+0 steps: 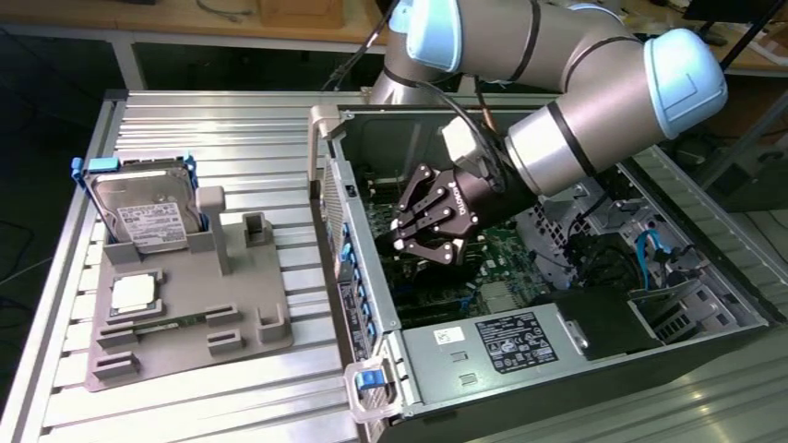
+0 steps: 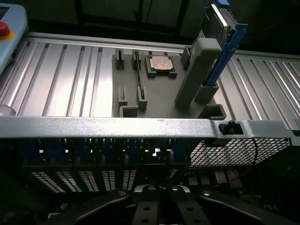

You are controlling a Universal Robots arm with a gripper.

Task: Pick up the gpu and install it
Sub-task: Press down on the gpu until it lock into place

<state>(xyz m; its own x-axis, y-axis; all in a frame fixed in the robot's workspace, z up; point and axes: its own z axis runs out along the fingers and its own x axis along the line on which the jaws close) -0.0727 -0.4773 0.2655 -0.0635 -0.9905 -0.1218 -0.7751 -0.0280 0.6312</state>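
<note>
Operator: Gripper (image 1: 426, 242) position is to be logged.

Observer: It is held low inside the open case (image 1: 330, 125), just above the board (image 1: 499, 251), close to the case's rear wall on the exterior view's left. The arm (image 1: 591, 129) is bent down over the case from the far side.

Operator: Finger state?

Observer: Fingers (image 2: 149, 206) are seen pressed together in the wrist view. Whether anything is pinched between them cannot be told.

Operator: Where is the gpu?

Observer: It cannot be made out for certain. A thin card seen edge-on would be lost against the dark fingers and board. It is judged to be already at the slot beneath the gripper. On the tray (image 1: 234, 286), well to the exterior view's left of the case, a drive (image 1: 148, 217) is stood upright in its holder and a cpu (image 1: 133, 293) is laid flat nearer the camera.

Operator: Notes on doing the seating well?

Observer: The card edge should be kept parallel to the slot and square to the rear wall (image 2: 140, 126). Descent should be slow and straight, with no tilt. Force should be applied evenly along the card, not at one end. The pinch should be released only once the card is judged fully down.
</note>
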